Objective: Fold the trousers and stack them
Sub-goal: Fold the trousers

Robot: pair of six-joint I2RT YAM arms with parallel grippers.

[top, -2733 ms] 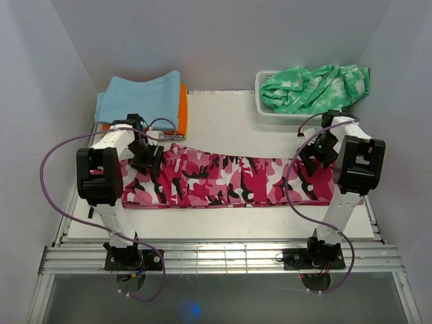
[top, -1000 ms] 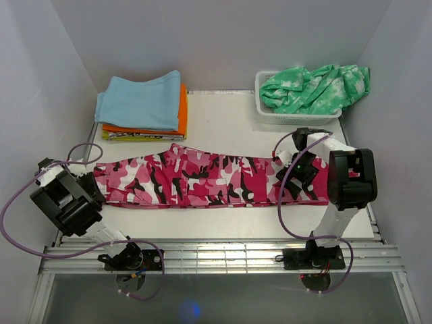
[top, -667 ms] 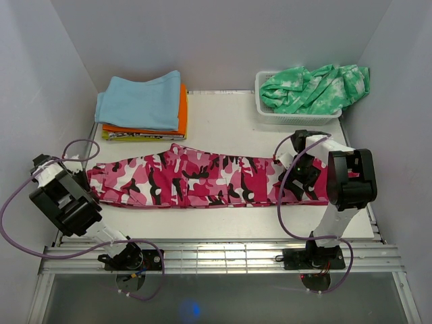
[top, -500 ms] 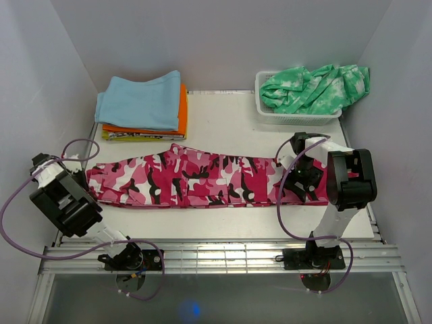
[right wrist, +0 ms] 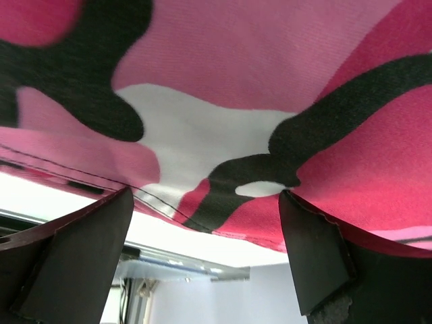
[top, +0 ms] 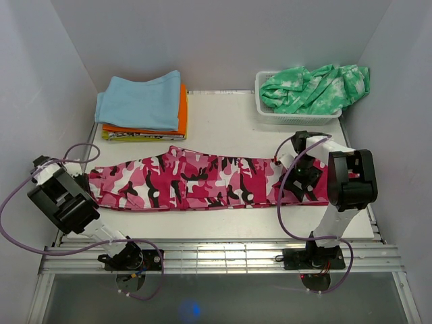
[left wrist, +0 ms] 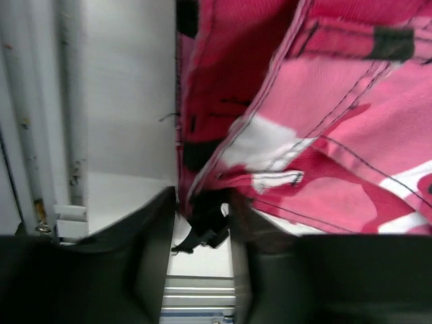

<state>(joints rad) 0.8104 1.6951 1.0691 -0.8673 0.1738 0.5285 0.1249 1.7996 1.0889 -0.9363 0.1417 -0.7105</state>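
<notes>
The pink camouflage trousers (top: 202, 179) lie in a long flat band across the table (top: 223, 125), from left to right. My left gripper (top: 84, 181) is at their far left end, low by the table's left edge. In the left wrist view its jaws (left wrist: 204, 223) are nearly closed on a dark corner of the trousers' hem (left wrist: 324, 135). My right gripper (top: 302, 177) rests over the right end of the trousers. In the right wrist view it (right wrist: 206, 202) is wide open, with the fabric (right wrist: 223, 88) spread flat just beyond the fingers.
A stack of folded light blue, orange and yellow clothes (top: 142, 101) sits at the back left. A white basket (top: 270, 113) holding a green-and-white tie-dye garment (top: 314, 88) stands at the back right. Walls stand close on both sides. A metal rail (left wrist: 67, 101) runs along the front edge.
My left arm has swung from over the trousers to the far left edge, and the trousers' left end has been drawn out leftward. My right gripper has come down onto the right end.
</notes>
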